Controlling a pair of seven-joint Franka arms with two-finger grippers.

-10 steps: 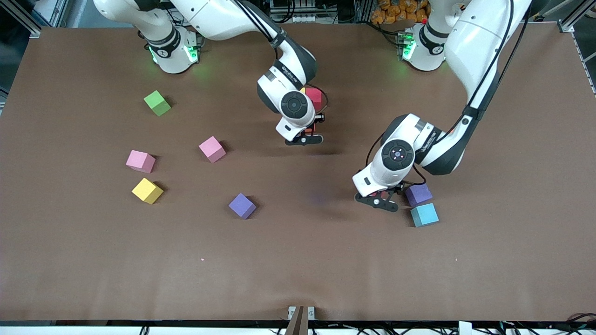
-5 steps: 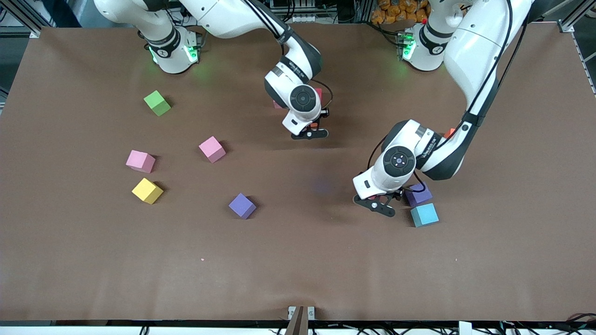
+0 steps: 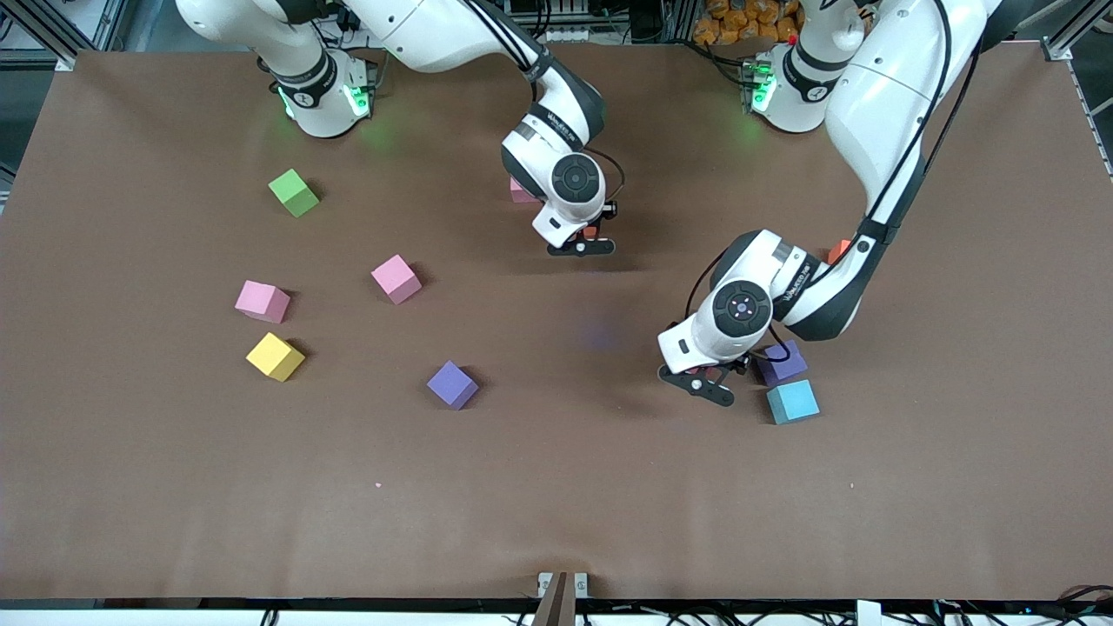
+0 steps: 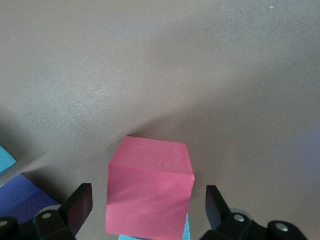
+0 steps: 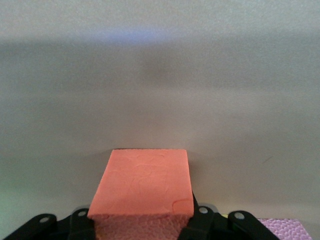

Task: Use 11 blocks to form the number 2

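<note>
Risk here: left gripper (image 3: 706, 379), jaws wide around a pink cube (image 4: 150, 192), could bump the purple cube (image 3: 782, 362) alongside. Right gripper (image 3: 581, 241), clamping an orange cube (image 5: 142, 187), might drop it crooked.

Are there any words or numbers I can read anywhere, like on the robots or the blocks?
Right arm's wrist: a line of small white print, too small to read.
Left arm's wrist: a line of small white print, too small to read.
Blocks, for example the green cube and the yellow block: no words or numbers on them.
Table: no writing.
</note>
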